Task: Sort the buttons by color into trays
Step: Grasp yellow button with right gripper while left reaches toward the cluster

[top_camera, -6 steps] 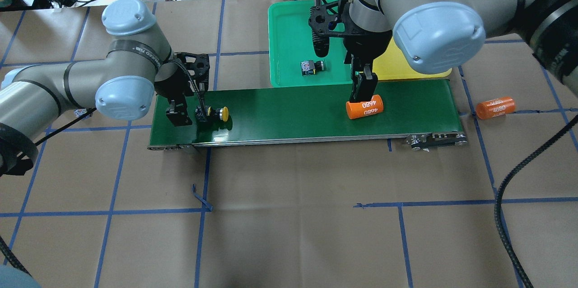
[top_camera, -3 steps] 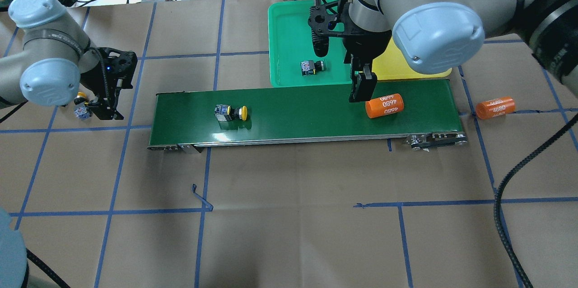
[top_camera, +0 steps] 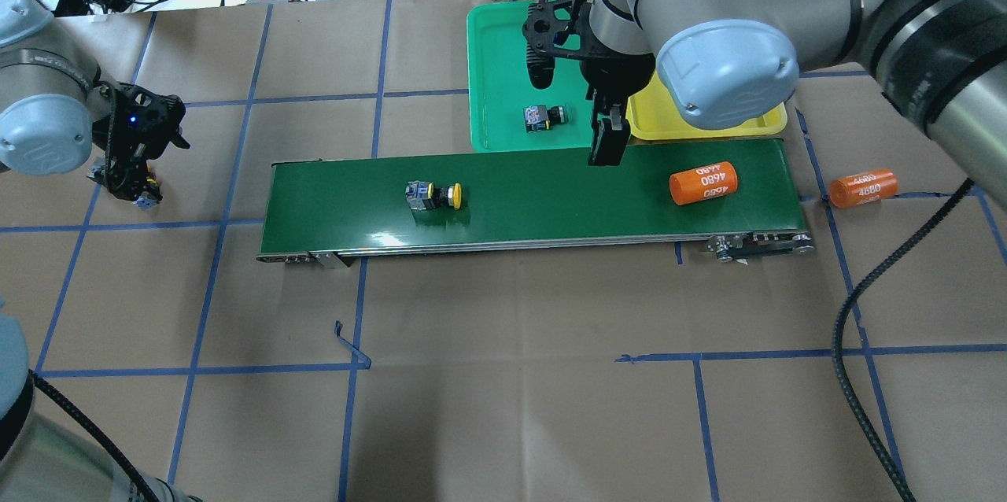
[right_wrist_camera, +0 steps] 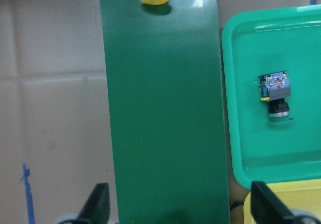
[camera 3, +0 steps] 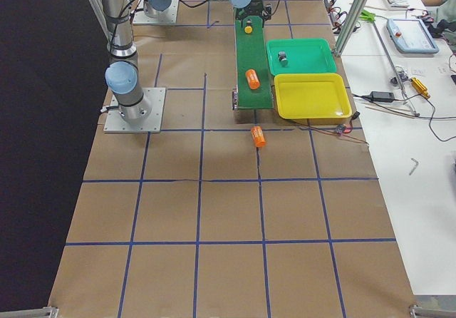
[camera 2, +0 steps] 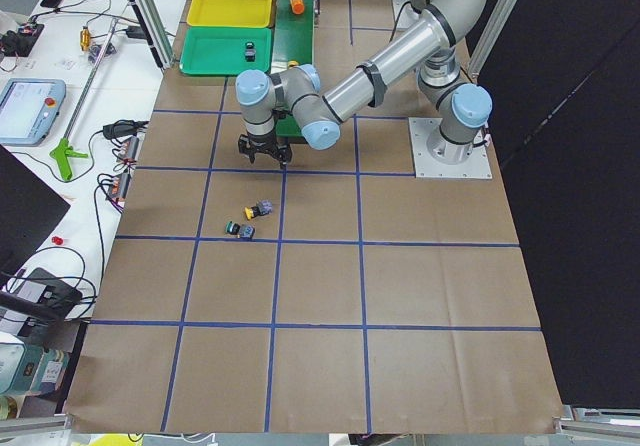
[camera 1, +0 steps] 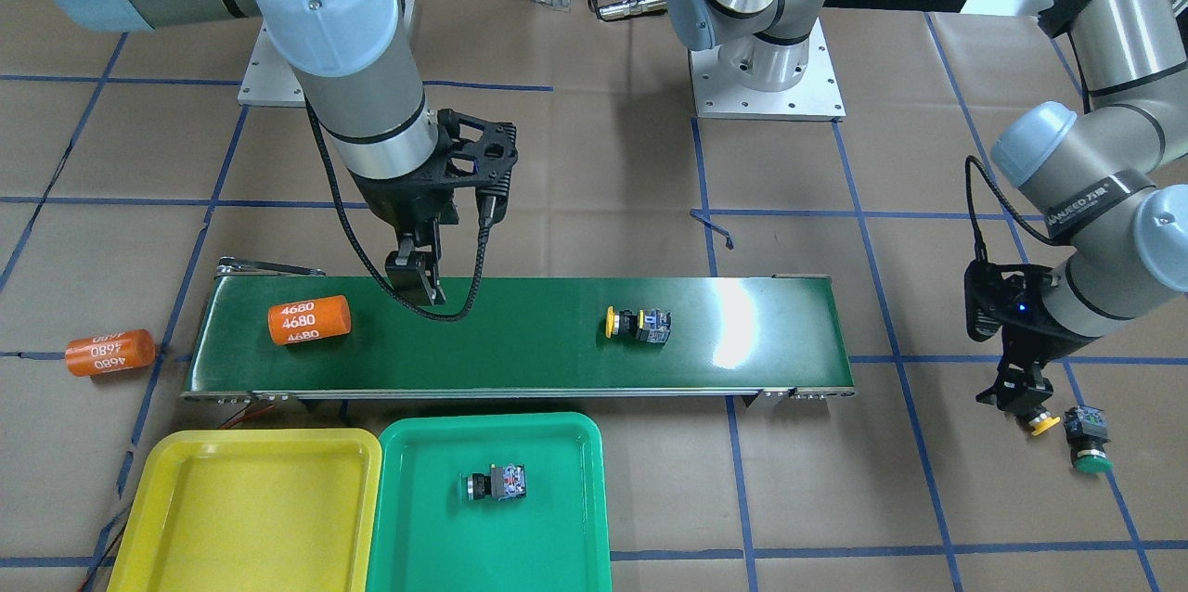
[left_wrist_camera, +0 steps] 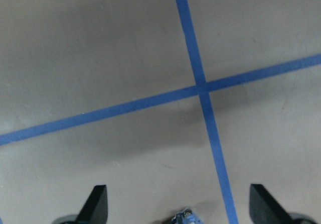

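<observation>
Left gripper [top_camera: 132, 187], spread wide, hovers over a yellow button [camera 1: 1043, 425] on the table [top_camera: 472, 407] at far left; second yellow button [top_camera: 433, 195] lies mid conveyor belt [top_camera: 551, 203]; right gripper [top_camera: 608, 152], spread too, hangs by the far green tray [top_camera: 477, 77] holding a lone button [top_camera: 543, 116]

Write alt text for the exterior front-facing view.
A yellow button lies on a green conveyor belt, with the right tool hanging over the belt near an orange cylinder. Nearer the camera sit a bare yellow tray and a green tray holding one button.
</observation>
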Action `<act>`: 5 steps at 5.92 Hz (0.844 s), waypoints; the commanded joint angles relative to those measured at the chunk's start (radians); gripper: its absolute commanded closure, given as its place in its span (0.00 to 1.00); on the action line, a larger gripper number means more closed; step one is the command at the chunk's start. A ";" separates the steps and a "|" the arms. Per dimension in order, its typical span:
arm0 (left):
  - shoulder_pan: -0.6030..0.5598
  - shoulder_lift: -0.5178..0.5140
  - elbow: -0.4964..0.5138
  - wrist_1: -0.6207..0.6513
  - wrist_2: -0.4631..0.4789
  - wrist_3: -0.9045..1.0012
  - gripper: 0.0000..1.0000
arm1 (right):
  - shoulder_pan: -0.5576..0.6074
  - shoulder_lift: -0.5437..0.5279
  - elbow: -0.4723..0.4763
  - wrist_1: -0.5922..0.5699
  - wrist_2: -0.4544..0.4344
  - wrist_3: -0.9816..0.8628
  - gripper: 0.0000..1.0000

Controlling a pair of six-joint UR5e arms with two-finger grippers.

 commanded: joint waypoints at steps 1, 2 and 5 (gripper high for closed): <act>0.083 -0.053 0.018 0.081 -0.008 0.191 0.01 | 0.072 0.097 -0.002 -0.145 0.020 0.117 0.00; 0.088 -0.093 0.037 0.095 -0.011 0.245 0.01 | 0.101 0.151 -0.002 -0.225 0.022 0.165 0.00; 0.091 -0.141 0.041 0.152 -0.034 0.320 0.02 | 0.121 0.214 0.017 -0.269 0.040 0.179 0.00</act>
